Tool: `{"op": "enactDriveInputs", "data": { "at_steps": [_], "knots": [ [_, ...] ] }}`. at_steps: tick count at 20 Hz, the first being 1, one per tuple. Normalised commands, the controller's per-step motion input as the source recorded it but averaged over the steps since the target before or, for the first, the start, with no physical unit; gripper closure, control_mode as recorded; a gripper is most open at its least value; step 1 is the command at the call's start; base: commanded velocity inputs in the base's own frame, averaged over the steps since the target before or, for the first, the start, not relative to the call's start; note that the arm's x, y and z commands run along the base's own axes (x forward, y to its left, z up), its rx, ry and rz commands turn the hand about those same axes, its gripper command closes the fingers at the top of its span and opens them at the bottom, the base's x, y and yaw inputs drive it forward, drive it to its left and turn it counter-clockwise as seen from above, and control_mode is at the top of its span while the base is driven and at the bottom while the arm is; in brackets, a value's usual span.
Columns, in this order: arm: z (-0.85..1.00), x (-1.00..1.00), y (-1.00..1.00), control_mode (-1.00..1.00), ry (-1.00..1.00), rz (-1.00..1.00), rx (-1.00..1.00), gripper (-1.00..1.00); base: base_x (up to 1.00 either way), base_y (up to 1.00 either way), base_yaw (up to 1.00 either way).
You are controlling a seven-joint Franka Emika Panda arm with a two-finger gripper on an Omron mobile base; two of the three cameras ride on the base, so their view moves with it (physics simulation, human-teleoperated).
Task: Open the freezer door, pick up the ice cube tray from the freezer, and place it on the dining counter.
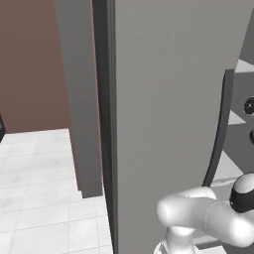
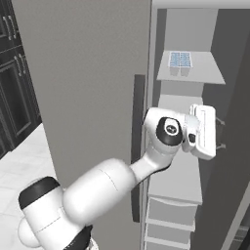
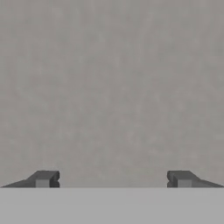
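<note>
A simulated kitchen with a pale marbled tile floor (image 1: 39, 198), a reddish-brown wall (image 1: 30, 64) and dark wall cabinets (image 2: 12, 88) surrounds a tall grey freezer (image 2: 183, 29). The freezer door (image 2: 93, 88) stands open, the matte grey panel of the closed door beside the opening broad face on to the base cameras, with the long dark vertical handle (image 2: 138, 117) along its free edge. Inside, pale flat shelves step down the cabinet; the ice cube tray (image 2: 180, 60), a small grey grid of pale blue cells, lies on the upper shelf (image 2: 205, 73), well above the hand. The white arm reaches past the door's edge into the freezer opening at the level of a lower shelf. In the hand view the gripper (image 3: 113, 179) faces a flat grey surface, its two dark fingertips (image 3: 43, 178) spread wide with nothing between them.
</note>
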Motion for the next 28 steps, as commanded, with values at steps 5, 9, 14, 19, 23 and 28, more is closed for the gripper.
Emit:
{"op": "enactDriveInputs", "data": {
  "at_steps": [5,9,14,19,23,28],
  "knots": [
    [0.13,-0.4,0.82,-1.0,0.01,0.16,-0.02,-1.0,0.0,0.0,0.0],
    [0.2,-0.26,0.9,-1.0,0.06,0.22,0.0,-1.0,0.0,0.0,0.0],
    [0.23,-0.15,0.86,-1.0,0.11,0.28,0.0,-1.0,0.0,0.0,0.0],
    [0.28,-0.3,0.73,-1.0,0.13,0.33,0.0,-1.0,0.0,0.0,0.0],
    [0.34,-0.33,0.64,-1.0,0.14,0.32,0.0,-1.0,0.0,0.0,0.0],
    [0.37,-0.34,0.64,-1.0,0.13,0.28,0.0,-1.0,0.0,0.0,0.0]
  ]
}}
